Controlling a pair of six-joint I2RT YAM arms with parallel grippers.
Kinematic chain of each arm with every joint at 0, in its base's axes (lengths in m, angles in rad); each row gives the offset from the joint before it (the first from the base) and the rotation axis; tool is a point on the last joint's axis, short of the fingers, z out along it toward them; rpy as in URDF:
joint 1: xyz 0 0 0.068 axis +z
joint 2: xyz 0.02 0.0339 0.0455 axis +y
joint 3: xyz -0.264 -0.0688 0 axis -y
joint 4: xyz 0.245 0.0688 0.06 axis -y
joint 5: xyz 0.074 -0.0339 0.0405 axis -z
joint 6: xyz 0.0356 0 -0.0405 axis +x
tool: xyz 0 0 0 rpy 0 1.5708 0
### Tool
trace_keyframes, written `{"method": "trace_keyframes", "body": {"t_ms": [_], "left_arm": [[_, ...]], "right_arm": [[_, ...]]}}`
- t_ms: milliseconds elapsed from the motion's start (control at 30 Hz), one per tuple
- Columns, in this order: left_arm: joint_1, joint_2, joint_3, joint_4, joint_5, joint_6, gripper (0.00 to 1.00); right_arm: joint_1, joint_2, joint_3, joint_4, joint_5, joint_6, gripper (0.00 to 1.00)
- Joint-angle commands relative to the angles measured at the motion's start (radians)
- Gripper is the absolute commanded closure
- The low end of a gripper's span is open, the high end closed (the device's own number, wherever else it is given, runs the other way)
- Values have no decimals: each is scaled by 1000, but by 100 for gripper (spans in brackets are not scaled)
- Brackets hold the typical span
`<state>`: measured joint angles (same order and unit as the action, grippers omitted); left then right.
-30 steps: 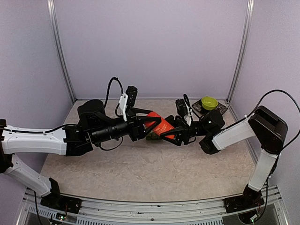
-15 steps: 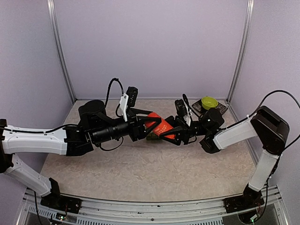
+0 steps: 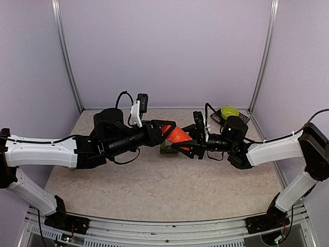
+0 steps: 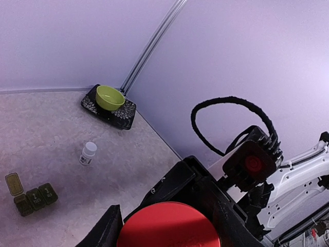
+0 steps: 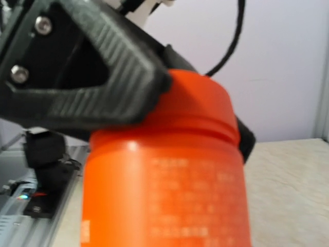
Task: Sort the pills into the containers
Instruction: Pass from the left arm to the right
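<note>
An orange pill bottle [image 3: 177, 135] hangs in the air between both arms, lying on its side above the table's middle. My left gripper [image 3: 164, 129] is shut on its cap end, whose red round face [image 4: 168, 227] fills the bottom of the left wrist view. My right gripper [image 3: 191, 143] is shut on the bottle's body [image 5: 164, 185]. One left finger [image 5: 87, 67] presses the cap. The dark green containers [image 4: 36, 198] lie on the table with one lid [image 4: 14, 183] open. They show partly below the bottle [image 3: 166, 149]. No pills are in view.
A small white bottle [image 4: 87, 153] stands on the table between the containers and the back right corner. A yellow-green bowl [image 3: 229, 112] sits on a dark patterned tray [image 4: 126, 114] in that corner. Walls and metal posts close in the table.
My right gripper has closed on the bottle's body and its arm has stretched out lower. The left arm and the bottle have shifted slightly right and down.
</note>
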<state>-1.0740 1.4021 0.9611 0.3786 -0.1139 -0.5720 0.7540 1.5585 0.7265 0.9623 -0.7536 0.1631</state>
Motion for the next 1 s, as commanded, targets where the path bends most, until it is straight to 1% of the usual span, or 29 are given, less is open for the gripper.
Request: {"method": "trace_keyframes", "body": {"t_ms": [0,100,200,267,300,333,467,600,700,767,867,967], "left_arm": [[-20,27,35,-73,-23,-63,46],[-25,26,44,-81,-31,-54,40],[-26,11,33,-72,-41,-31,28],[-25,-10,15,-60,-47,-9,19],[-26,-24,7,-52,-49,3,16],[-25,-40,-6,-42,-49,20,15],[-26,-118,-73,41,-24,132,2],[-21,-205,-151,122,34,349,1],[-5,-267,-219,177,134,481,1],[16,-296,-264,215,242,535,1],[38,-318,-285,226,382,600,1],[41,-320,-261,192,447,662,1]], "right_arm": [[-3,-51,-22,-70,262,-68,100],[-4,-65,-24,-80,263,-74,100],[-4,-74,-21,-92,214,-65,100],[-4,-85,-20,-99,183,-53,100],[-4,-91,-21,-103,170,-47,100],[-4,-98,-20,-109,156,-42,100],[-4,-115,-11,-156,82,-20,100],[-4,-123,30,-220,-61,61,100],[-4,-127,58,-232,-188,151,100],[-5,-133,60,-203,-256,219,100],[-4,-144,56,-153,-349,316,100],[-5,-155,59,-144,-392,377,100]]}}
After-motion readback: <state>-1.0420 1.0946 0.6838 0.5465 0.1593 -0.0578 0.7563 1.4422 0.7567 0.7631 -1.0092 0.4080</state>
